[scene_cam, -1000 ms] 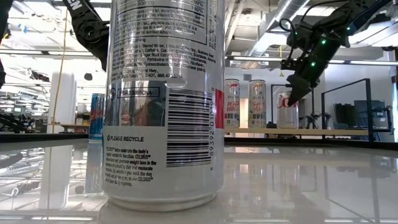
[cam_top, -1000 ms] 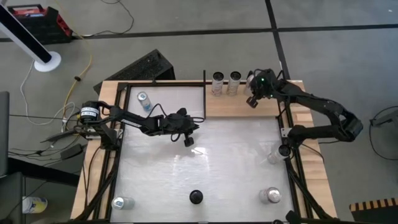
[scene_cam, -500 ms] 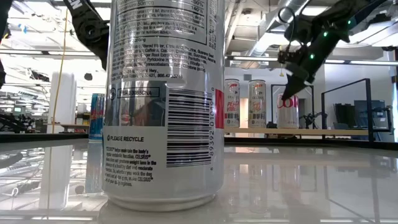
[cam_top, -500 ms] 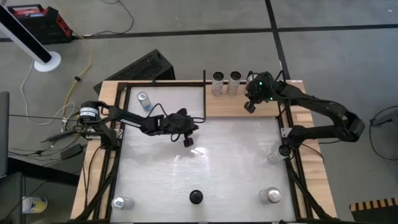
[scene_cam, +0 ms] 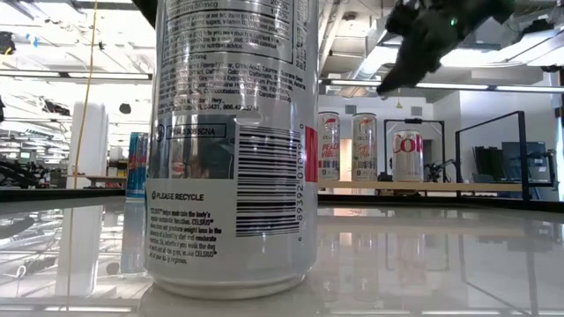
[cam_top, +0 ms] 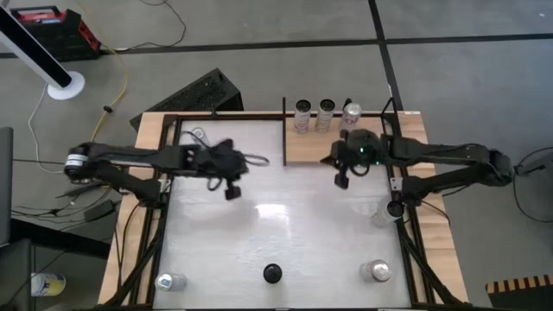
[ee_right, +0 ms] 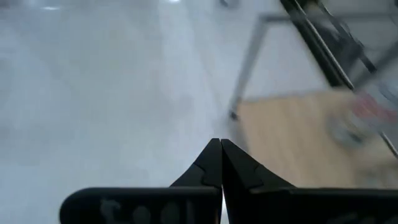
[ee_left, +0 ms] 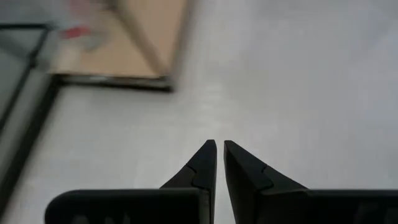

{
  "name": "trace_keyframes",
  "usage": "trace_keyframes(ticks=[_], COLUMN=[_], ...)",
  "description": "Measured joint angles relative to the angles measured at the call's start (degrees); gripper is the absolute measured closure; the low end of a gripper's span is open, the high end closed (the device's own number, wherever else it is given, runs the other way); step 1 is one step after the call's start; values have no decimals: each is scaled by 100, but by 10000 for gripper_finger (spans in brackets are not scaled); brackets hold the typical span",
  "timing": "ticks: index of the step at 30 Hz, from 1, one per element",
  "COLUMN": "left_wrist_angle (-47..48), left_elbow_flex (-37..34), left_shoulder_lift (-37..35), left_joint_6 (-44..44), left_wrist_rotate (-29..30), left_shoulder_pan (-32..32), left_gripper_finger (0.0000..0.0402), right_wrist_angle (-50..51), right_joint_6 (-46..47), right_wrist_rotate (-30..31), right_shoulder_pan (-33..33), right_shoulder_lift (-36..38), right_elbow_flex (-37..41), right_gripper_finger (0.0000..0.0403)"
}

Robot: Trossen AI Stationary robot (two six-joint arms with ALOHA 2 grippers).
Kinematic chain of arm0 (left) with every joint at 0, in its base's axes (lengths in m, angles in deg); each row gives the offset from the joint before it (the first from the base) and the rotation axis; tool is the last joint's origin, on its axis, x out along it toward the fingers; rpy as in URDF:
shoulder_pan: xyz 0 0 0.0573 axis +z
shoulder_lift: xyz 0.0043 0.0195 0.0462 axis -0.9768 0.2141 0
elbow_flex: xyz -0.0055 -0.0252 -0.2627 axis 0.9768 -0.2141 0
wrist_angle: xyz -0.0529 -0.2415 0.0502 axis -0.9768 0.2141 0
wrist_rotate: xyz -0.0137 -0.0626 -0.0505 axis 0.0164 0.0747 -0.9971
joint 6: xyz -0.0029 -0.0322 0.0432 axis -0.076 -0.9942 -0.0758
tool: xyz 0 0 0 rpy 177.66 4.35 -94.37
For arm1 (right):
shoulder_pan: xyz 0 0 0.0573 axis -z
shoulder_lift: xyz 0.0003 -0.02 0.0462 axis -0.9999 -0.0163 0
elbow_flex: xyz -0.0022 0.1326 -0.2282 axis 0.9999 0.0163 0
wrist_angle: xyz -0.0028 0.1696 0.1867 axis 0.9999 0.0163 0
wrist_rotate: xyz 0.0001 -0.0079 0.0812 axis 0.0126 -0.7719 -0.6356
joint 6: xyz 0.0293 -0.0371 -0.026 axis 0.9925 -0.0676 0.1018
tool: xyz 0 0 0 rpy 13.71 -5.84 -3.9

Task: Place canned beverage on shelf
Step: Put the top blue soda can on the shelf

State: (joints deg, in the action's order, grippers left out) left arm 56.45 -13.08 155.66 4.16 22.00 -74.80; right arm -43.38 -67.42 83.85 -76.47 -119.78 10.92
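Withdrawn from the shelf, right claw hangs clenched, empty; left claw likewise.

Off-table clutter: bulky black box lying on the grey floor past the table's far edge, red-and-black case sitting top-left, white fan base standing near it, yellow cable trailing between. Black-topped drink can standing near the tabletop's near edge.

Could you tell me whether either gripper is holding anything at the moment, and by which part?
Nothing is held: the left gripper and right gripper are both shut and empty.
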Motion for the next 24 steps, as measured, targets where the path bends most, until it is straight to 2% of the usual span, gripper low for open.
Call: trace_keyframes(ticks=[4, 7, 10, 13, 17, 24], left_wrist_angle=[787, 941, 1145, 1286, 1211, 1176], left_elbow_flex=[306, 310, 207, 34, -224, -233], left_shoulder_lift=[-749, -1240, -1590, -1766, -1829, -1641], left_joint_6=[-486, -825, -1101, -1157, -1157, -1010], left_wrist_rotate=[908, 1176, 1139, 852, 405, 202], left_shoulder_pan=[112, 313, 651, 1080, 1665, 2496], left_gripper_finger=[383, 382, 370, 343, 290, 187], right_wrist_angle=[-384, -709, -696, -797, -1196, -1917], right_joint_6=[1, -4, -94, -146, -174, -303], right_wrist_rotate=[19, 102, 307, 558, 926, 1214], right_shoulder_pan=[-590, -955, -1299, -1668, -2088, -2351], right_shoulder_lift=[-43, -113, -124, -113, -64, -65], right_elbow_flex=[0, -3, 1, 120, 450, 979], right_gripper_finger=[380, 380, 380, 380, 380, 380])
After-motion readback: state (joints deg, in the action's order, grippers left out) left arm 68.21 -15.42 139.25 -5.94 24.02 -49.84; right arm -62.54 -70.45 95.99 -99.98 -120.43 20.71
